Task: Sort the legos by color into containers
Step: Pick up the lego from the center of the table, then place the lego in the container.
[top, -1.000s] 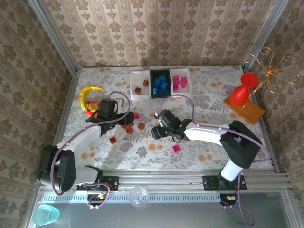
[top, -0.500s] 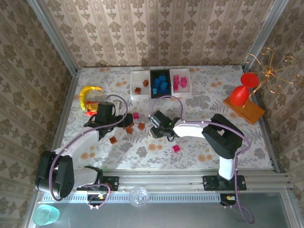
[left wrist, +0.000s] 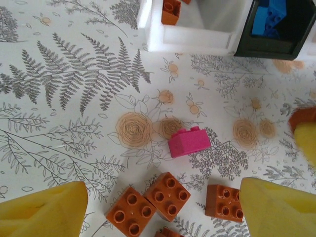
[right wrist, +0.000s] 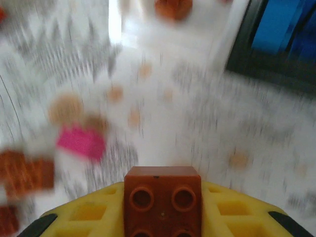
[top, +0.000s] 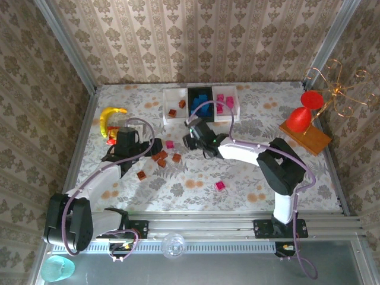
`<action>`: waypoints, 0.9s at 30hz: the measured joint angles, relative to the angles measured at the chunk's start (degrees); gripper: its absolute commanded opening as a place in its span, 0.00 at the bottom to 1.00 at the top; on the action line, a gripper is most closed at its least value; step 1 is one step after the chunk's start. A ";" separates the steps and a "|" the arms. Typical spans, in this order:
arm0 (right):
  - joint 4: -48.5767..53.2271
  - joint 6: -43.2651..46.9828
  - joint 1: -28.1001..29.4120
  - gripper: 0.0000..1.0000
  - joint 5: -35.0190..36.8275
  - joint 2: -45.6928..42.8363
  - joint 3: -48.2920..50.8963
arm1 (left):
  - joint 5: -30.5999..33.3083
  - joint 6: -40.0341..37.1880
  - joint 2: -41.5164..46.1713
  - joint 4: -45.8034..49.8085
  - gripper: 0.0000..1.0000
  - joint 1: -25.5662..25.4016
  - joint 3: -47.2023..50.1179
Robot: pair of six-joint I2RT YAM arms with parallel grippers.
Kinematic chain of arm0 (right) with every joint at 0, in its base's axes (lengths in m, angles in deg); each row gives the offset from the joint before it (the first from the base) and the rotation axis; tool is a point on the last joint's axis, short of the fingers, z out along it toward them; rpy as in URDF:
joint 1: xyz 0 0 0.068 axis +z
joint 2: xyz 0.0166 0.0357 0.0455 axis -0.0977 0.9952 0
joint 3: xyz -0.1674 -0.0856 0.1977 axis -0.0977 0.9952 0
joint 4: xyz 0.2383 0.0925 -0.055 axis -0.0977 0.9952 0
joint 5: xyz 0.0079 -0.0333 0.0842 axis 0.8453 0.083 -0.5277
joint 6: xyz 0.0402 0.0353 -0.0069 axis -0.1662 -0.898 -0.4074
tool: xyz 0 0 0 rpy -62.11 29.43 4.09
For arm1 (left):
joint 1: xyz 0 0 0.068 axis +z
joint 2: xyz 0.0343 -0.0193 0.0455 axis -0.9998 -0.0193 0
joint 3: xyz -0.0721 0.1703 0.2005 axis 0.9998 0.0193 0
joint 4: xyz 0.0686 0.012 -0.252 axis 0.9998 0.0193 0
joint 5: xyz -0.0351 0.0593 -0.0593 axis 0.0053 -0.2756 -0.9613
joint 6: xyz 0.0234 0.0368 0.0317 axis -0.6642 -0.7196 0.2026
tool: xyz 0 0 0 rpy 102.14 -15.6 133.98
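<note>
Since the earlier frame the right gripper (top: 191, 141) has travelled up the table, away from the loose pile and toward the containers (top: 164, 107), and its fingers have closed. The left gripper (top: 152, 148) has drawn back slightly over the pile.

Step in hand, as judged: carry. In the right wrist view the yellow fingers are clamped on one brown-orange brick (right wrist: 162, 197), studs up, clear of the cloth. The left white tray (left wrist: 190, 38) already has brown pieces in it and lies ahead and to the left; the black tray (left wrist: 269, 48) with the blue pieces sits beside it.

Next move likely calls for passing over the white tray's near wall, staying off the black rim, then letting go low.

Left fingers stand wide apart with nothing between them, above the loose brown bricks (left wrist: 168, 189) and a magenta brick (left wrist: 189, 141).

Materials: bricks are hard, glossy, square, four round studs each. Trays look rigid and thin-walled. Finger pads are moulded yellow with square pockets. Cloth is flat with a fern and flower print.
</note>
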 measured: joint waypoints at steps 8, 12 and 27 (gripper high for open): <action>-3.58 -0.22 -4.22 0.37 -0.48 12.74 -21.38 | -0.44 0.39 1.70 0.17 0.82 0.28 0.00; -2.08 -0.17 -5.73 0.40 -0.70 22.08 -32.92 | -0.44 0.42 1.77 1.03 0.82 0.31 0.02; 7.04 2.56 -8.66 0.66 -3.89 29.64 -45.48 | 0.02 1.25 3.63 6.27 0.83 0.31 0.76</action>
